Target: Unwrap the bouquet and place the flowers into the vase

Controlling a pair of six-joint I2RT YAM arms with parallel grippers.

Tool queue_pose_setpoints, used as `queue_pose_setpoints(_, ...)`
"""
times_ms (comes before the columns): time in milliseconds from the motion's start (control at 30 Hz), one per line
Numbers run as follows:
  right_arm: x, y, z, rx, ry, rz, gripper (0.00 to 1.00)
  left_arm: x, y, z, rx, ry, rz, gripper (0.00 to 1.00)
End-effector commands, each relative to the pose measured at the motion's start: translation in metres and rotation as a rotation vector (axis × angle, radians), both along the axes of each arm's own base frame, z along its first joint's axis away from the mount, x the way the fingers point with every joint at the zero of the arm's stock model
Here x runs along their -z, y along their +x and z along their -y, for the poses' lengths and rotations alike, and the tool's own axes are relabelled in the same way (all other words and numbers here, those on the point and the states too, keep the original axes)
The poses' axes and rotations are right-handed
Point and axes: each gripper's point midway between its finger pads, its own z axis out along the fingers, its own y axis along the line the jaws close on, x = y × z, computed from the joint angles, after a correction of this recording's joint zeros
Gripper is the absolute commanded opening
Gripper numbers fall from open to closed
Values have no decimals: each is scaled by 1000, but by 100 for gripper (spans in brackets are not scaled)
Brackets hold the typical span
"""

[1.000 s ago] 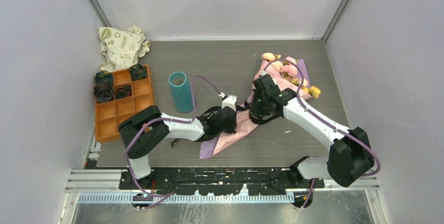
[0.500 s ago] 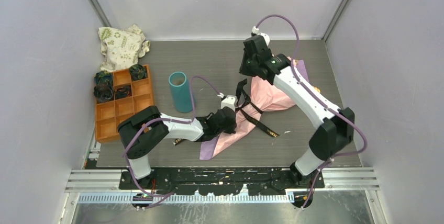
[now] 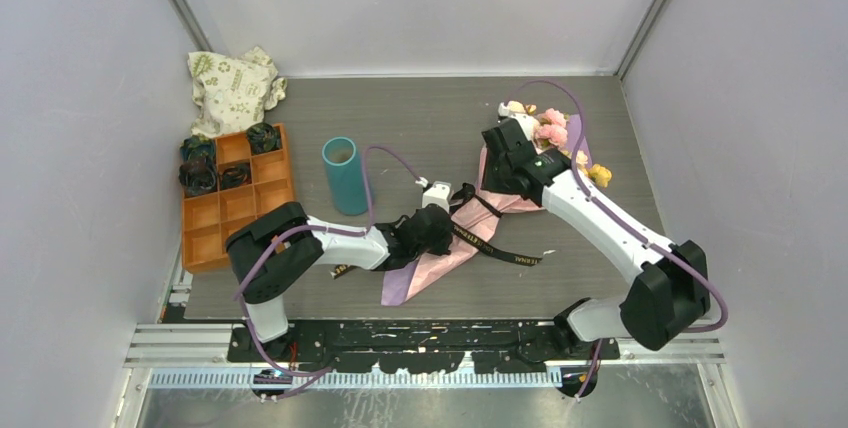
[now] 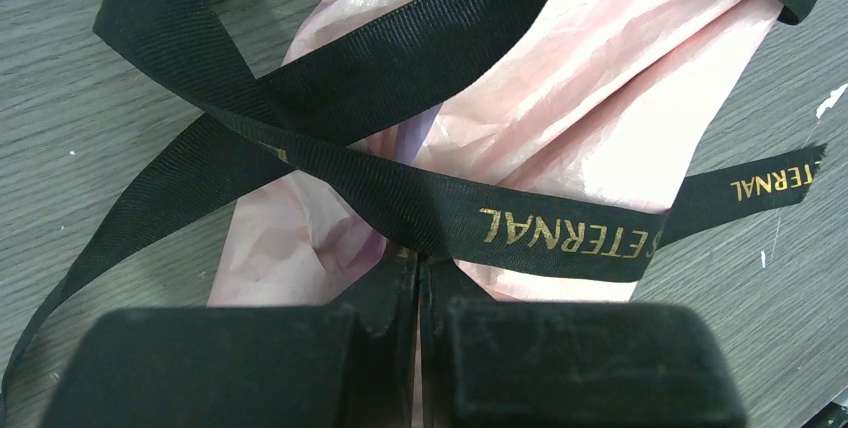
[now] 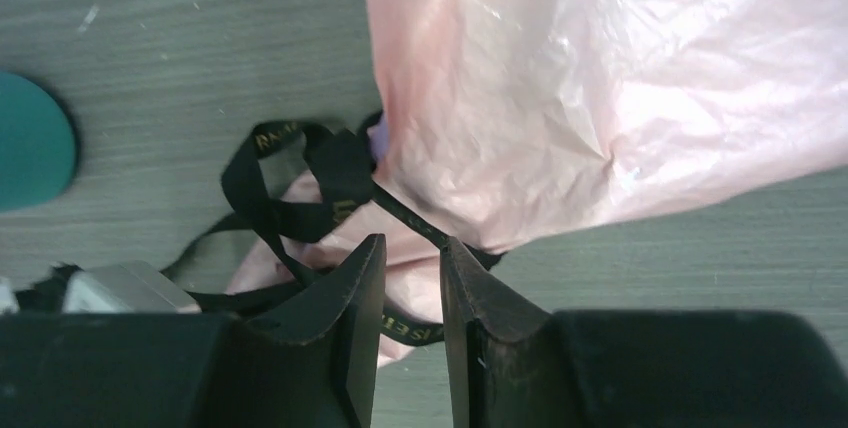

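Grey wood-grain tabletop [image 3: 420, 113] between pale walls, seen from above. I've got the bouquet [image 3: 500, 198] lying on its side right of centre, blooms toward the far-right corner, narrow end of the wrap toward the near-left. At the far end the flowers [image 3: 551, 132] (pink, cream, a bit of yellow-orange) poke out past the R arm; the stems are hidden under paper and arm. Its paper sheet [image 3: 425, 273] shows pink w/ a lilac underside and runs diagonally down the table. A black ribbon [image 4: 560, 233], gold lettering reading ETERNAL, lies in loose crossing loops over the paper, one end flat on the table to the right of the L gripper [image 4: 418, 263]. That gripper sits low over the narrow end of the wrap, fingers pressed together, tips right at the ribbon where it crosses the paper; I can't tell whether any paper is nipped between them. The R gripper [image 5: 412, 248] hangs above the wider part of the wrap, fingers a little apart w/ nothing between them; ribbon loops and crinkled paper show below the gap. I see the vase [image 3: 345, 176] upright on the table left of the L gripper, near but not touching, well apart from the blooms. Farther left sit an orange tray [image 3: 215, 220] w/ dark bundles [image 3: 199, 176] in its far compartments and a cream cloth bag [image 3: 232, 88] in the far-left corner, just beyond the tray.
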Motion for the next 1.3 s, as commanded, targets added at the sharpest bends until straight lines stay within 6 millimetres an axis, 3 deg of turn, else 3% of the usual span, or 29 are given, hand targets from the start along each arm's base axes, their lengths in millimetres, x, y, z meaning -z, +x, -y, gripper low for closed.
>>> queue_pose_setpoints(0,6,-5,1,-18,7,31,33,46,-19,-29,18,159,-100,1)
queue_pose_setpoints(233,44,-7,4,-20,-46,-36,33,43,-19,-34,5,160,-95,1)
queue_pose_setpoints(733,90,4,-3,-37,-105,-130,34,44,-19,-37,-2,170,-92,1)
queue_pose_setpoints(1133,82,-16,-26,-78,65,-144,38,45,-19,-36,1,169,-92,1)
queue_pose_setpoints(1267,91,-15,-25,-70,54,-158,39,45,-19,-35,2,166,-95,1)
